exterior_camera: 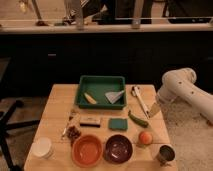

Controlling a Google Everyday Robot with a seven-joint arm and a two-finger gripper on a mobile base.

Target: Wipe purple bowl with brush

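Right of the green tray (pixel 101 78), the brush (pixel 140 102) lies flat on the counter (pixel 57 107). Your claw (pixel 154 110) hangs just past the brush, on the side away from the tray, close to the counter's edge. It is open and holds nothing. The purple bowl (pixel 118 148) sits well in front of the tray, near the front edge, with the orange bowl (pixel 86 150) just beside it.

Here is what could go wrong for you.

The brush stick is thin and lies low. If you come down a little off, the claw may shut on air. It may also push the stick so that it rolls toward the tray or off the side.

The green chilli (pixel 137 119) lies right by the end of the brush farthest from the tray. A sloppy grab there could catch the chilli too, or bump it away.

If you pinch the stick far out at one end, the brush may tip and hang down. Then the head may not reach the bowl well.

The little orange ball (pixel 145 136) sits between the brush and the purple bowl. A low swing could hit it, and it looks like it would roll.

The two bowls look alike in shape, so you could wipe the wrong one. Push too hard, and the purple bowl may slide off the front.
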